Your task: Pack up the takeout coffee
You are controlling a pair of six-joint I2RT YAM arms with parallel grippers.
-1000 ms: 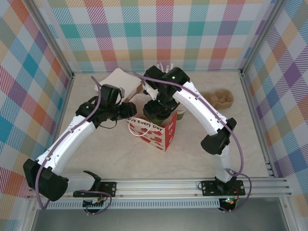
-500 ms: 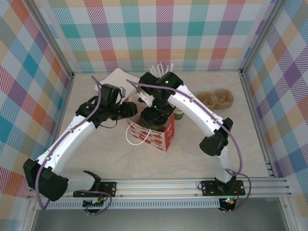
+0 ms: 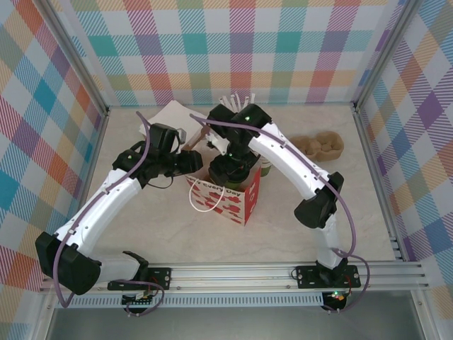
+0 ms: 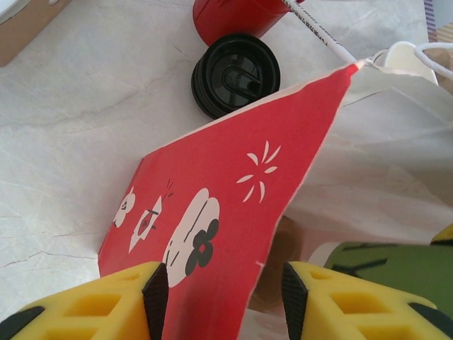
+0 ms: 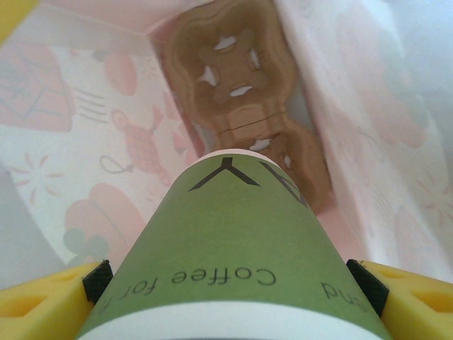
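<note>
Pastel plaid walls point(image 3: 241, 42), pale marbled tabletop point(image 3: 283, 234)

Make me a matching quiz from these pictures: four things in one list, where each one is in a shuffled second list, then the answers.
Things:
1. green cup
2. paper bag
3. black lid
4. red cup

States:
A. flat on the table, beside the red cup
B. held by the right end effector
C. holds white sticks
D. its side is between the fingers of the left end effector

Pairs: 1-B, 2-D, 3-A, 4-C
</note>
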